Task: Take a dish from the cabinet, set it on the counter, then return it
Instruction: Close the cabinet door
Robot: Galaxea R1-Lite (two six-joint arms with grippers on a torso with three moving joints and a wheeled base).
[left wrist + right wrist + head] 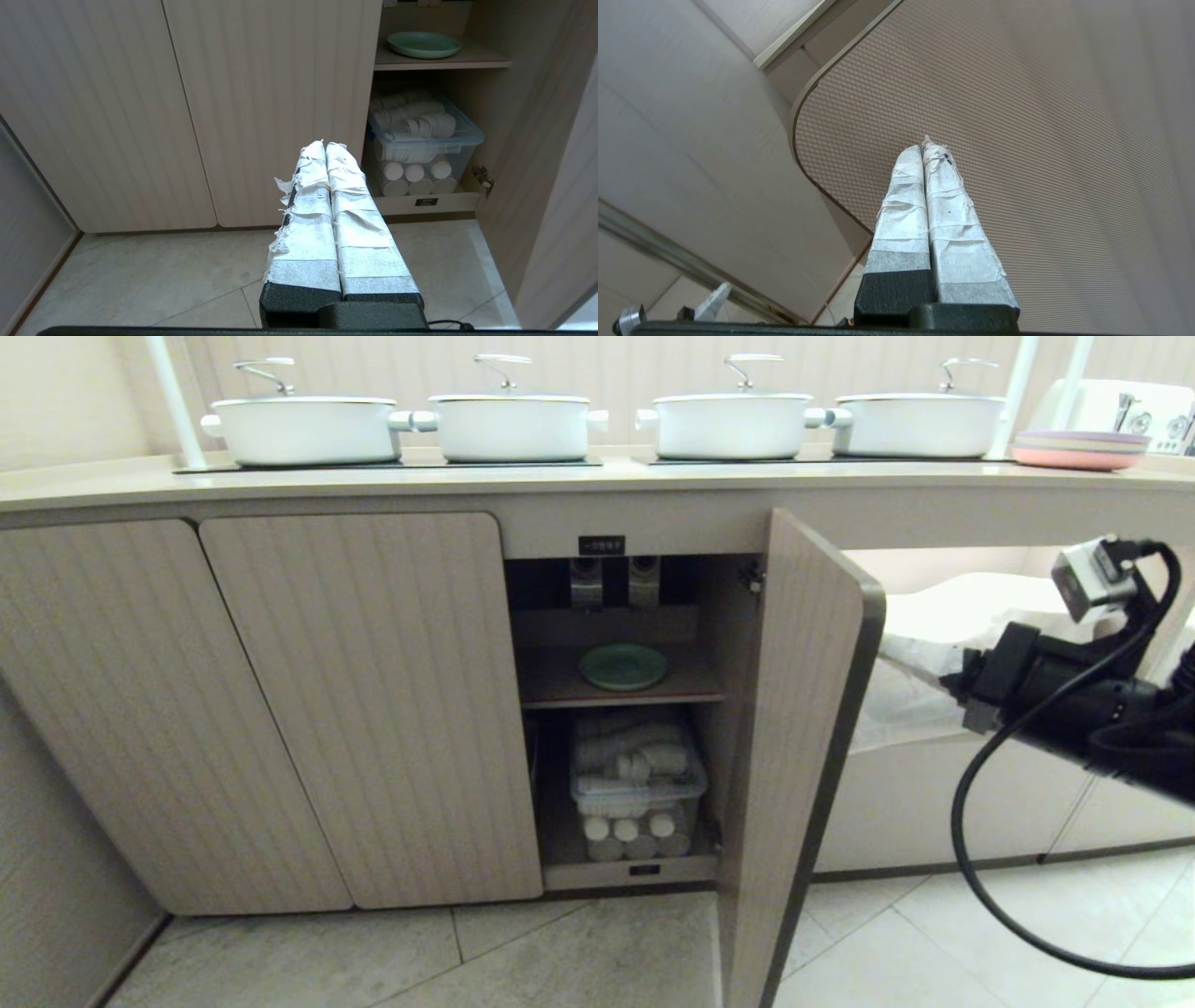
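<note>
The cabinet (616, 616) under the black label (601, 545) stands open, its ribbed door (794, 709) swung out toward me. On its inner shelf lies the pale green dish (623, 666), also in the left wrist view (424, 44). My right arm (1036, 691) reaches in from the right, beside the open door. The right gripper (927, 144) is shut and empty, its taped tips close to the door's ribbed outer face (1017, 140). My left gripper (324, 144) is shut and empty, held low before the closed doors, well short of the dish. The counter (373, 481) runs above.
Several white lidded pots (512, 425) stand on the hob panels. Stacked pink and purple plates (1080, 450) sit at the counter's right end. A clear box of white cups (639, 775) fills the compartment below the shelf. Closed ribbed doors (355, 709) are to the left.
</note>
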